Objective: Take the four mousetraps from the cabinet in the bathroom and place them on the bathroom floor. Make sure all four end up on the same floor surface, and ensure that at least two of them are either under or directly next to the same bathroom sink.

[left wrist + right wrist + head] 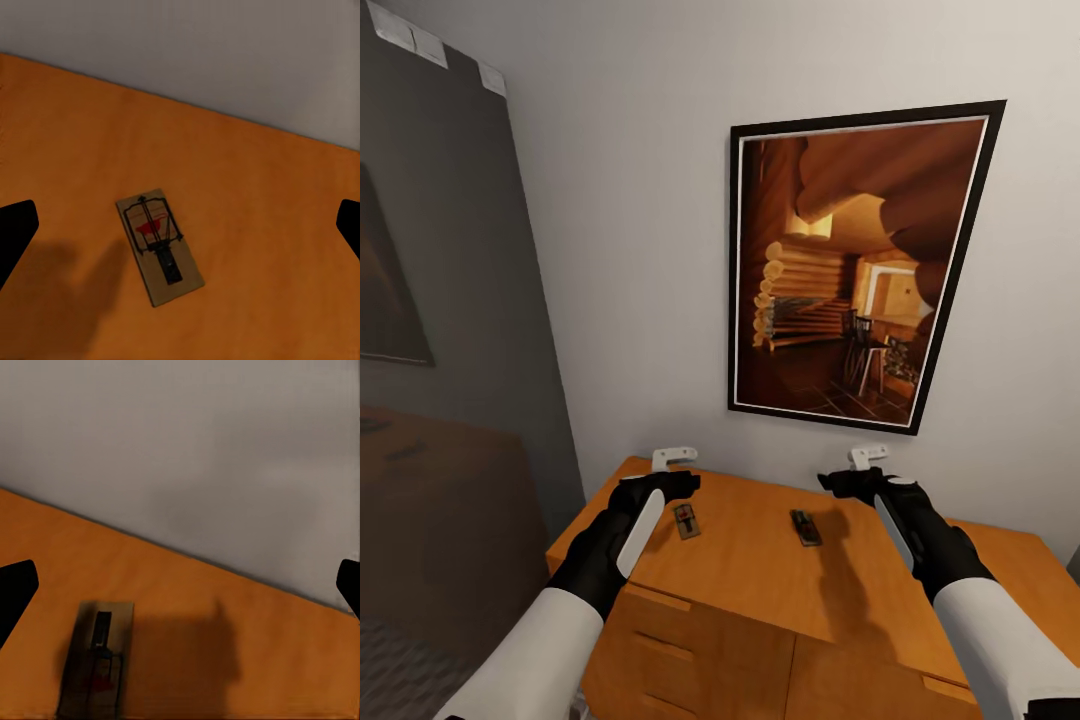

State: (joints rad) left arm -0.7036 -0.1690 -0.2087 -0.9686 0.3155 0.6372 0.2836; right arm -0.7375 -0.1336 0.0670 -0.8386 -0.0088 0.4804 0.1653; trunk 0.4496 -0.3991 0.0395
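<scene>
Atop the cabinet [760, 560], the left end effector [673, 458] and right end effector [868, 456] hover spread wide, empty, above two mousetraps [687, 520] [805, 527]; a shallow pinch could skid either flat board away.

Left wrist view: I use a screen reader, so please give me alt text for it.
One mousetrap lies flat on the cabinet's orange-brown top, between the left gripper's open jaws, untouched. A grey wall rises behind the top's far edge.
</scene>
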